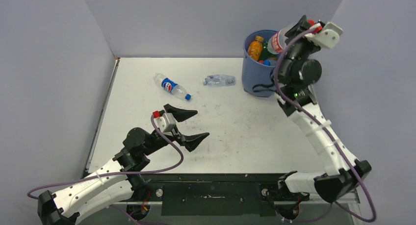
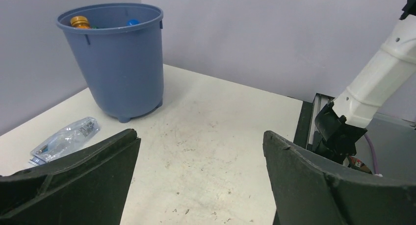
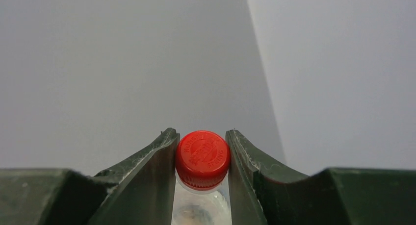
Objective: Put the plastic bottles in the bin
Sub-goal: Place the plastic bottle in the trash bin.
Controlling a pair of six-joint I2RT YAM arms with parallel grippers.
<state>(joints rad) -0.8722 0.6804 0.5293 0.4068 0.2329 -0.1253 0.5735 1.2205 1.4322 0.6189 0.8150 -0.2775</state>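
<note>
The white table (image 1: 235, 137) fills most of the top view. The blue bin (image 1: 255, 73) stands upright near its far right corner; the left wrist view shows it (image 2: 117, 63) resting on the tabletop.

The right arm reaches up from the near right edge to the bin. The right gripper (image 1: 306, 24) is raised above the bin's far right rim. Its jaws are clamped on the neck of a clear bottle with a red label (image 1: 277, 40). The right wrist view shows that bottle's red cap (image 3: 202, 159) pinched between the two fingers of the right gripper (image 3: 200, 132). The bottle's body slants down over the bin's mouth.

The left gripper (image 1: 203, 123) hovers high over the near left part of the table, jaws wide apart and holding nothing. The left wrist view shows only bare tabletop between its (image 2: 198, 137) fingers.

Inside the bin lie an orange bottle (image 1: 255, 47), a green bottle (image 1: 267, 48) and some blue caps.

Two bottles lie on their sides on the table, left of the bin. A clear crumpled one (image 1: 219, 80) is near the bin, also seen from the left wrist (image 2: 64, 139). A blue-labelled one (image 1: 170, 86) lies farther left.
</note>
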